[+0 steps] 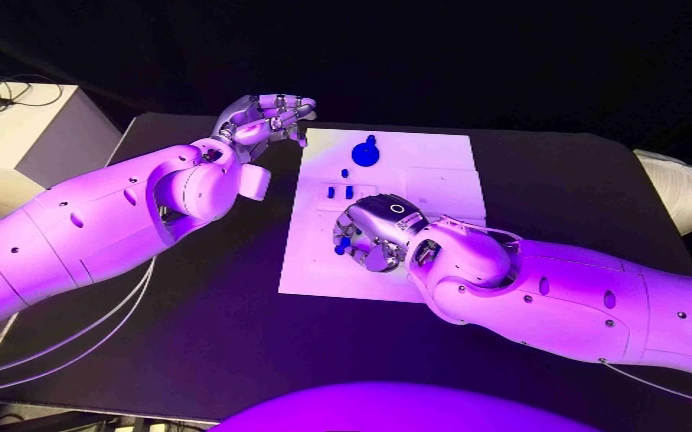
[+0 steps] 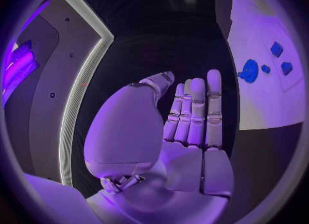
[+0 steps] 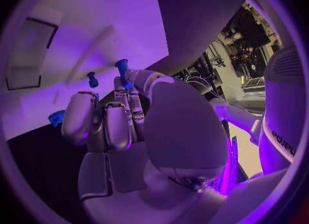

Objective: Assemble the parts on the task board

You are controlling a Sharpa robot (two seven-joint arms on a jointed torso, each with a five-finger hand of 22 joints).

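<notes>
Parts [image 1: 366, 153], small and blue, dot white task board [image 1: 433, 167].

The head view looks steeply down on the tabletop [image 1: 173, 352]. Each wrist view sits close behind its own hand, facing along the fingers. All three share the task board [image 1: 418, 167] [image 2: 257, 54] [image 3: 84, 7].

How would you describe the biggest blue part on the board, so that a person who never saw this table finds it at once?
Start at the white board in the middle of the black table. Go to its far edge, near the left robot hand, which is open and beside the board. There lies a round blue disc with a small knob on its far side; the other loose blue parts are much smaller.
</notes>
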